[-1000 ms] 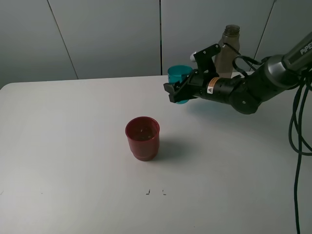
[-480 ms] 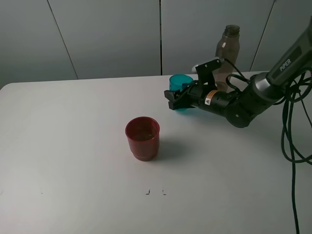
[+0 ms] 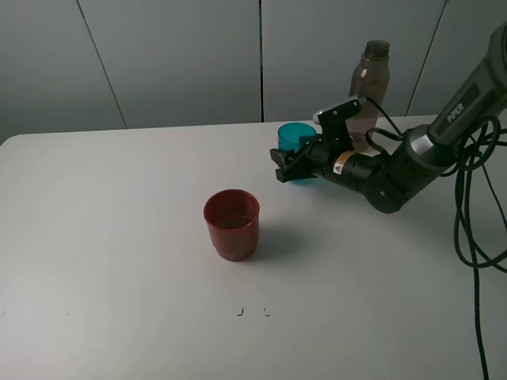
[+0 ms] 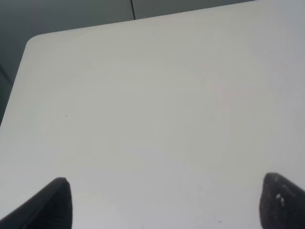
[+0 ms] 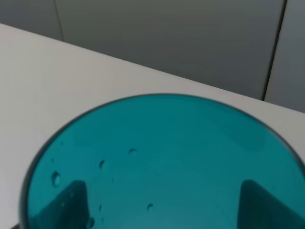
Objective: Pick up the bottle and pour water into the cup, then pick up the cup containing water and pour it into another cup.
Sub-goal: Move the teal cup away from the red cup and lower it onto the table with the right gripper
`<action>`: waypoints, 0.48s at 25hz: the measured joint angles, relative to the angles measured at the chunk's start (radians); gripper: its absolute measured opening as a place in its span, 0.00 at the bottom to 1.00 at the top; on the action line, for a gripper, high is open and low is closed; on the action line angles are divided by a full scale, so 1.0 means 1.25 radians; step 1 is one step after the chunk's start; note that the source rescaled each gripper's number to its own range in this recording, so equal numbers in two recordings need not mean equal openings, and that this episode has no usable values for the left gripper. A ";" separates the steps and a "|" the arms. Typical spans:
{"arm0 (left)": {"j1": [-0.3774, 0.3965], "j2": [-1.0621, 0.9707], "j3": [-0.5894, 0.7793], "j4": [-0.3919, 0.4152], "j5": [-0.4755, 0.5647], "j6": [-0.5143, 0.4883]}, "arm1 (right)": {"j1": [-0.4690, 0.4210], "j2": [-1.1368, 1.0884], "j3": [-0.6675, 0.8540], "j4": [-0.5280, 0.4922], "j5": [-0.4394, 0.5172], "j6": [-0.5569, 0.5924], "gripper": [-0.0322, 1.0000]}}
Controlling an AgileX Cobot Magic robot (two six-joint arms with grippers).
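My right gripper (image 3: 291, 164) is clamped on the small translucent teal-blue plastic tumbler (image 3: 295, 141), one finger on each side of its wall. In the right wrist view the tumbler (image 5: 162, 162) fills most of the picture, its round rim open toward the camera, and both dark fingertips (image 5: 66, 200) show through the tinted plastic. Small droplets cling to the inner wall. In the high exterior view the tumbler stands upright, at or just above the flat white table (image 3: 119, 237); I cannot tell whether its base touches the surface.

My right arm (image 3: 396, 166) reaches in from the right side of the table, low and almost level, with black cables (image 3: 467, 229) hanging off behind it.

The tall slim smoky grey-brown translucent plastic bottle (image 3: 369, 87) stands upright just behind the arm, near the far edge of the table, with its lower part hidden by the arm. It is near the tumbler but not touching it.

The wide opaque dark red plastic cup (image 3: 232, 224) stands upright nearer the middle of the table, well apart from the tumbler, toward the front and left of it.

My left gripper (image 4: 162, 205) hangs over bare table (image 4: 152, 95), its two dark fingertips (image 4: 52, 202) spread wide apart with nothing between them.
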 joint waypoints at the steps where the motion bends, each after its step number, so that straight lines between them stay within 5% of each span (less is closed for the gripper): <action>1: 0.000 0.000 0.000 0.000 0.000 0.000 | 0.000 0.003 0.000 0.000 0.000 -0.007 0.08; 12: 0.000 0.000 0.000 0.000 0.000 0.000 | 0.000 0.004 0.000 0.000 0.002 -0.031 0.08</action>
